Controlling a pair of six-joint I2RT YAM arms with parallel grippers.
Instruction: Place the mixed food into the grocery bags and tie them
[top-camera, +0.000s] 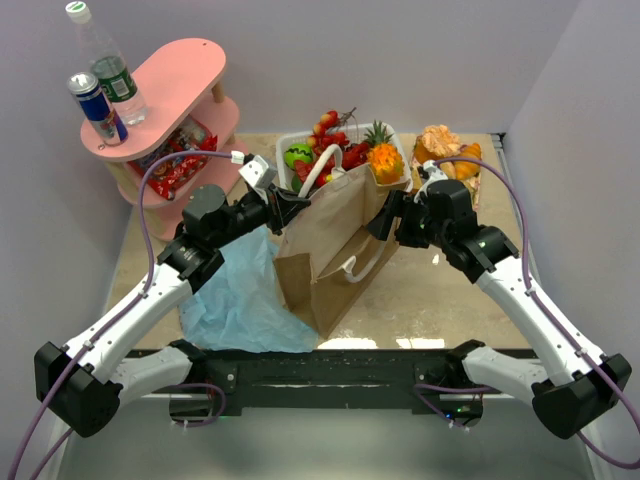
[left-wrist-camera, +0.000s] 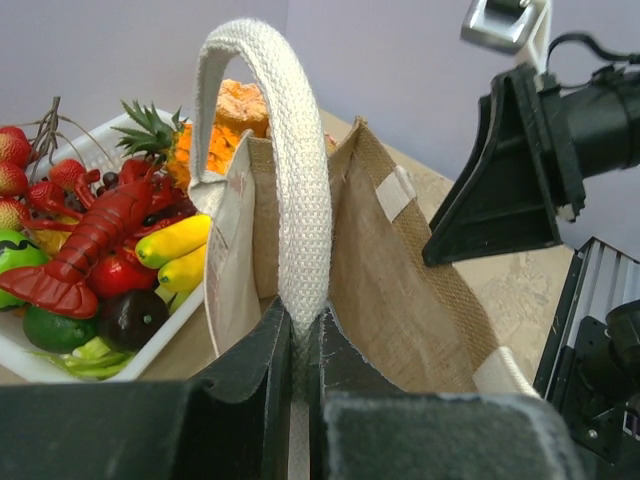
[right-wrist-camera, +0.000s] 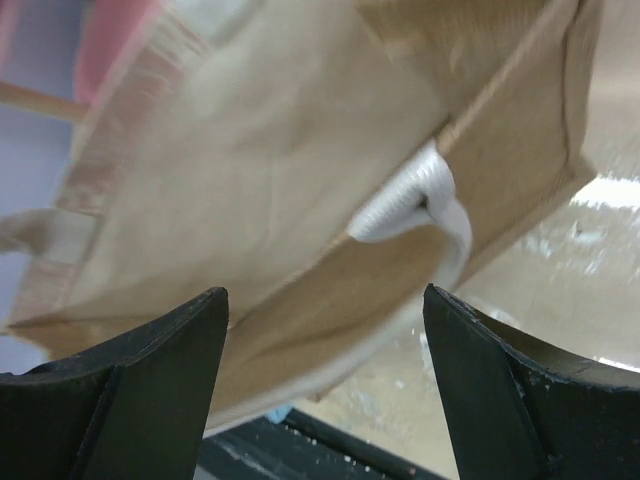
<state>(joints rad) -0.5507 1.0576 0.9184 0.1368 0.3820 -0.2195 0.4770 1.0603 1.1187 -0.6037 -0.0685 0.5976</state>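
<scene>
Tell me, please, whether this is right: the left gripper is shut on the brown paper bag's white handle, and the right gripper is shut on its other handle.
Not quite: the right gripper is open, its jaws wide apart and clamping nothing, as the right wrist view shows. The left gripper is indeed shut on the brown paper bag's white handle.

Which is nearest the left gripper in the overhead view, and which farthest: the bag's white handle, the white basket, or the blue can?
1. White handle: clamped in the left gripper itself, at the top of the bag.
2. White basket: just behind the bag.
3. Blue can: far left, on the pink shelf.
</scene>
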